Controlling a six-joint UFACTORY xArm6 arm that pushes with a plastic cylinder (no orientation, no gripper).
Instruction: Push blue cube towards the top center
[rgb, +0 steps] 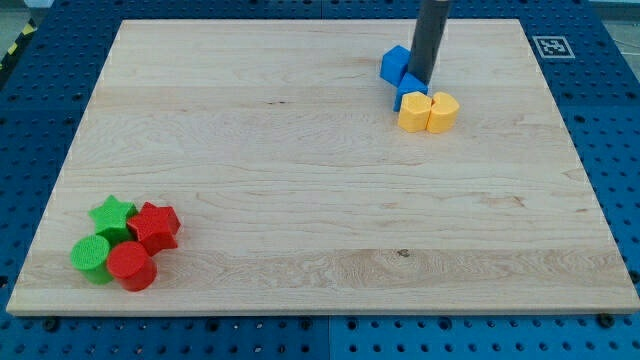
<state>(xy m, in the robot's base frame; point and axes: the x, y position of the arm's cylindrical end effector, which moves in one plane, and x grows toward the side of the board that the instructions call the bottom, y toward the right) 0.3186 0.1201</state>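
So my tip (420, 80) sits jammed between the blue cube (394, 65) and another blue block (410, 92), touching both, on the wooden board (300, 180).

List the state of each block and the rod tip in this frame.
My tip: down between the two blue blocks.
Blue cube: upper right, touching the rod's left side.
Second blue block: against the yellow pair.
Yellow blocks: side by side, touching.
Green star, green cylinder, red star-like block, red cylinder: clustered bottom left.
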